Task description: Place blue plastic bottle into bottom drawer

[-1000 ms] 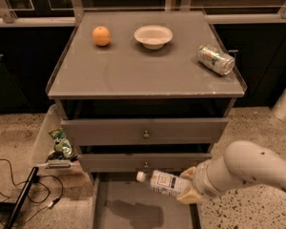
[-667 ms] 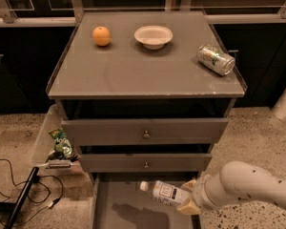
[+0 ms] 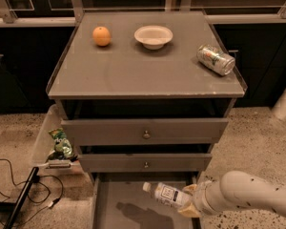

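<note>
Grey and pulled open, the bottom drawer [image 3: 107, 202] is sitting under the blue plastic bottle [image 3: 166, 194], which the gripper [image 3: 189, 202] is clamping by its base near the drawer's right wall, cap pointing left. By my judgement only lowering and releasing are remaining. Whether the bottle is touching the floor is proving unclear, and the drawer's near end is running out of view.

A grey cabinet [image 3: 148, 75] is standing on a speckled stone floor [image 3: 257, 128], with dark cupboards [image 3: 19, 70] running behind it. Black cables [image 3: 19, 185] are lying at left beside a clear bin [image 3: 42, 137]. The gripper [image 3: 187, 200], clasping the blue plastic bottle [image 3: 168, 194], is hanging at the cabinet's lower right front.
</note>
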`<state>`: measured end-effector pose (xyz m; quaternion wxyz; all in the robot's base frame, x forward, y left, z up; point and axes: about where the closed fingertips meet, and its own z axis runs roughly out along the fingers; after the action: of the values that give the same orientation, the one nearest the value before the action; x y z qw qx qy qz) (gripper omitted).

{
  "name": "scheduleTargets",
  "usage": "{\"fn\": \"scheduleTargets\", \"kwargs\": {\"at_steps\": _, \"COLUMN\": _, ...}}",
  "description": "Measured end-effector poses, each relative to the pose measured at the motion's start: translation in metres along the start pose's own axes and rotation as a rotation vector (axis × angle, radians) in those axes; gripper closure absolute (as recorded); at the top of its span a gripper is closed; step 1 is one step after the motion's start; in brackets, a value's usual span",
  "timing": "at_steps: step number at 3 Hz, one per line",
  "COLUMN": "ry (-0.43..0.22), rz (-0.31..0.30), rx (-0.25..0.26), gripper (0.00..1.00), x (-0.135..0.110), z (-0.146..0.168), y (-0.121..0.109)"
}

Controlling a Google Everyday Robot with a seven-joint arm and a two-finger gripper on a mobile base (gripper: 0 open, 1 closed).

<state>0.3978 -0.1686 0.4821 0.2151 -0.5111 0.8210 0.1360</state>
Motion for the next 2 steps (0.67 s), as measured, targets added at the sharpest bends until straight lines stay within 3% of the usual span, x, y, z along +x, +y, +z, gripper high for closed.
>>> {"fn": "scheduleTargets", "kwargs": {"at_steps": 1, "ry": 0.025, "rz": 0.01, "rx": -0.004, "gripper": 1.0, "x": 0.009, "z": 0.027, "y": -0.008}}
{"fn": "scheduleTargets", "kwargs": {"at_steps": 2, "ry": 0.015, "rz": 0.017, "rx": -0.004, "gripper": 1.0, "x": 0.031, "z": 0.069, "y": -0.033}}
